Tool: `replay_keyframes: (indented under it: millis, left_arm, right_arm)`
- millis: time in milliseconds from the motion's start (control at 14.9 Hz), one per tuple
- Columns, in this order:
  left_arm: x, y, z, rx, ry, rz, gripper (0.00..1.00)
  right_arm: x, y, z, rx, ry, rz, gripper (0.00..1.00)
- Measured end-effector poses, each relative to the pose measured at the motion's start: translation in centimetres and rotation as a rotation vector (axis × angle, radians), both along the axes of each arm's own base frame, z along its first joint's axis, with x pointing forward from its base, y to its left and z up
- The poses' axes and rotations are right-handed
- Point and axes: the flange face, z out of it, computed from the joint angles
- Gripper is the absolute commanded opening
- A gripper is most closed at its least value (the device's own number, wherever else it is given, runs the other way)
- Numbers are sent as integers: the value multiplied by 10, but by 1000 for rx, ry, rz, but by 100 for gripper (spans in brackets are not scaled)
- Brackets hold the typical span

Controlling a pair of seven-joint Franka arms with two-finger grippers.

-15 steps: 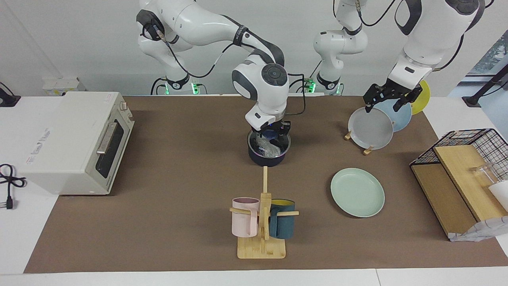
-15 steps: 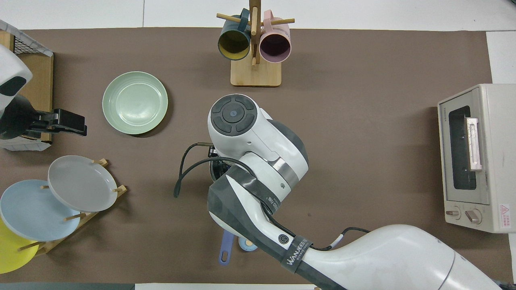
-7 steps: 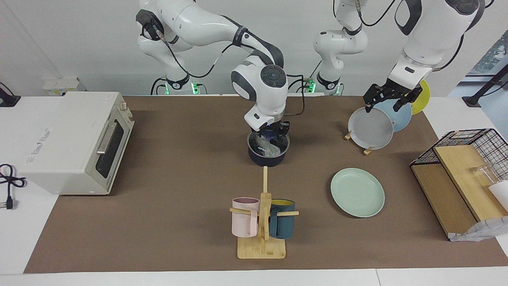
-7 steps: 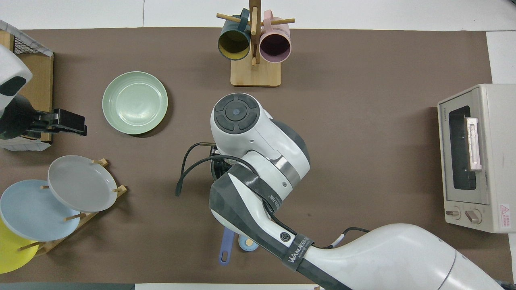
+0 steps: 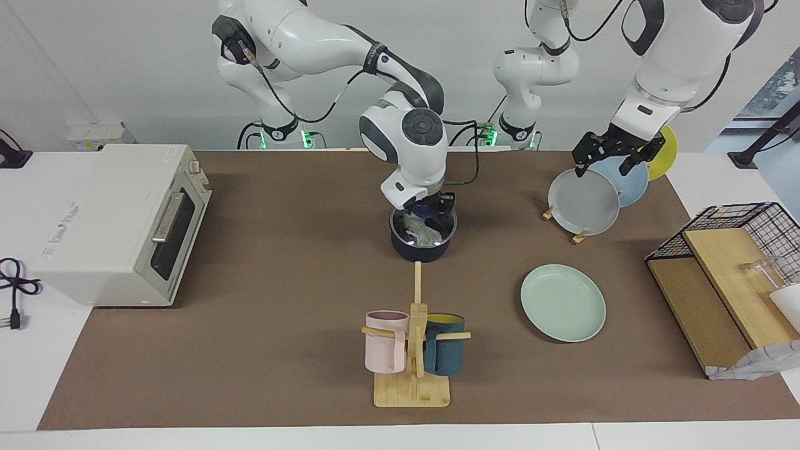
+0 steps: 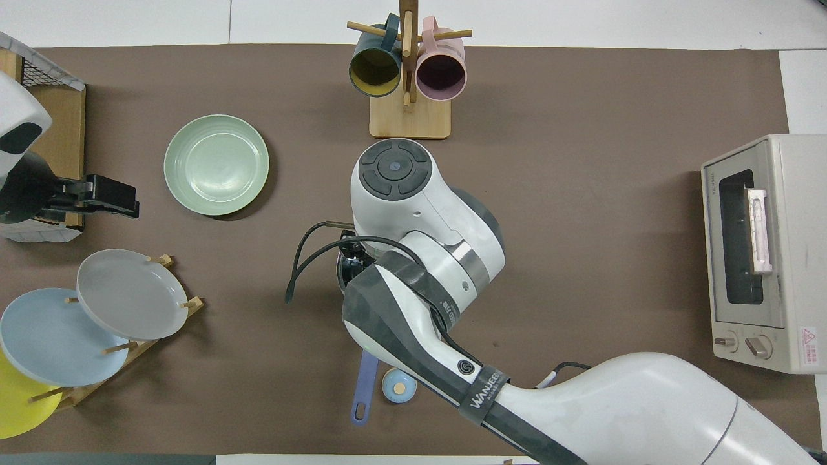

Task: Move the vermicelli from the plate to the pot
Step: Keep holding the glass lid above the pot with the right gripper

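- Vermicelli lies in the pot mid-worktop; the mint plate sits bare toward my left arm's end.
- My right gripper hangs over the pot; I can't tell its finger state.
- My left gripper waits, fingers apart, near the plate rack.

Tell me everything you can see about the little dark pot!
The pot is small, round and dark navy, upright on the brown mat mid-table, nearer the robots than the mug stand. Whitish vermicelli lies inside it. A long blue handle sticks out toward the robots. The right gripper is over its open top. The overhead view mostly hides the pot under the arm.
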Motion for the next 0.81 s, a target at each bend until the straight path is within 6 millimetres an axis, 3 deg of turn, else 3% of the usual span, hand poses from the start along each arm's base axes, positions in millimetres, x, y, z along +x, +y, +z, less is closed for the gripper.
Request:
replay_keyframes:
  millis: [336, 537, 604, 671, 738, 805]
  left_arm:
    - [0, 0, 0, 0, 0, 0, 100]
    - [0, 0, 0, 0, 0, 0, 100]
    - [0, 0, 0, 0, 0, 0, 100]
    - [0, 0, 0, 0, 0, 0, 100]
    - [0, 0, 0, 0, 0, 0, 100]
    - [0, 0, 0, 0, 0, 0, 100]
  right_arm:
    - [-1, 0, -1, 0, 2, -2, 0]
    - [-1, 0, -1, 1, 0, -3, 39]
    - [-1, 0, -1, 1, -1, -4, 58]
    - [-2, 1, -1, 2, -2, -4, 90]
    - [-2, 1, -1, 2, -3, -4, 100]
    - [-1, 1, -1, 4, -7, -4, 100]
